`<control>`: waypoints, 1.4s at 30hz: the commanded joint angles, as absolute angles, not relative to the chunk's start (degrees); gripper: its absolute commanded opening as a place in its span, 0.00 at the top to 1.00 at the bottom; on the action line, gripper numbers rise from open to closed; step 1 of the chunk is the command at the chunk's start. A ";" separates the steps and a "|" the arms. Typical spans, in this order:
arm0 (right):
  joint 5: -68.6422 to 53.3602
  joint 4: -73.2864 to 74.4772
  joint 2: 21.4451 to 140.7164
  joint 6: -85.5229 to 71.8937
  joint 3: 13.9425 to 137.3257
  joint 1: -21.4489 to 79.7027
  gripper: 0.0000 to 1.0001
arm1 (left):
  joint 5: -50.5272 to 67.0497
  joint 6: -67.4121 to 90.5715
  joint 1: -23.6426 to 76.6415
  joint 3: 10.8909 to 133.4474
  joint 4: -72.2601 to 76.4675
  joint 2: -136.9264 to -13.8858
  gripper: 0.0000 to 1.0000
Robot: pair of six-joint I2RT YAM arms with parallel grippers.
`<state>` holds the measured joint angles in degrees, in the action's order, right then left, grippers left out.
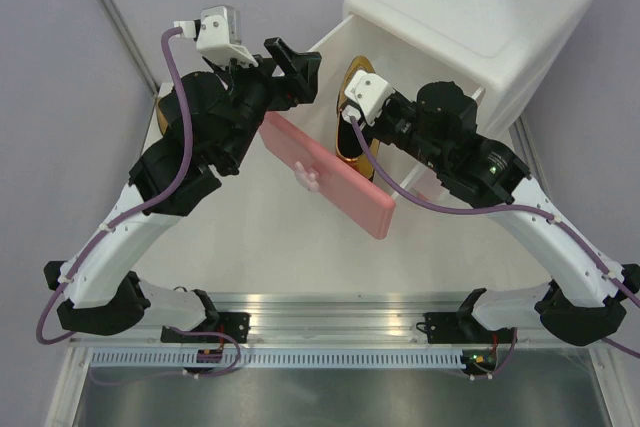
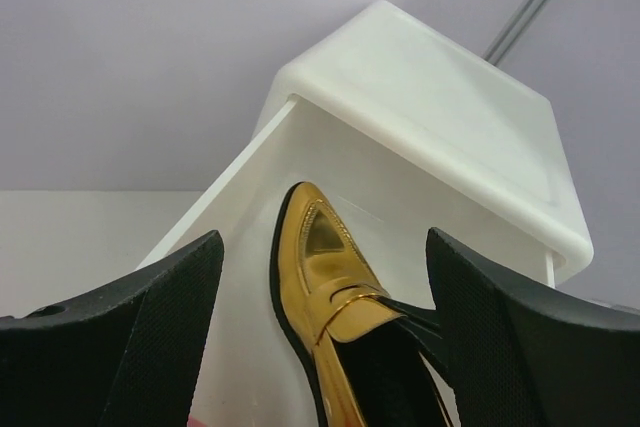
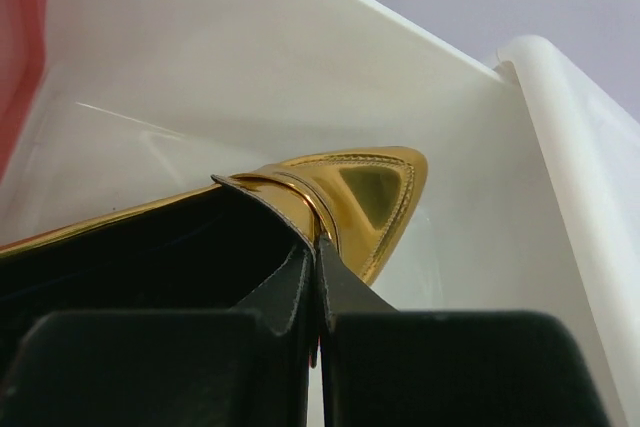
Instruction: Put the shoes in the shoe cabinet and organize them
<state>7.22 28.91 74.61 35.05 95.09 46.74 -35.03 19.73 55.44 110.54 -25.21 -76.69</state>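
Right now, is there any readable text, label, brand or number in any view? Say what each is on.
None readable in any view.
The gold shoe, the shoe cabinet and its pink drawer front carry no print.
The small boards at the arm bases are too small to tell.

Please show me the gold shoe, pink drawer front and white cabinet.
shiny gold pointed shoe [image 2: 315, 247]: left wrist view, toe.
pink drawer front [image 1: 345, 188]: top view, face.
white plastic cabinet [image 1: 480, 2]: top view, top panel.
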 commanded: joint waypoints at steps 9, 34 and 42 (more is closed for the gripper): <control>19.41 26.90 71.63 31.03 99.14 46.85 0.99 | -36.91 17.14 54.49 107.93 -22.24 -74.53 0.15; 37.62 33.31 69.52 26.37 96.42 47.02 0.99 | -37.79 15.82 53.53 107.75 -21.80 -75.67 0.18; 35.51 35.07 69.08 22.86 94.49 46.93 0.97 | -37.71 15.64 53.61 107.58 -21.71 -75.85 0.18</control>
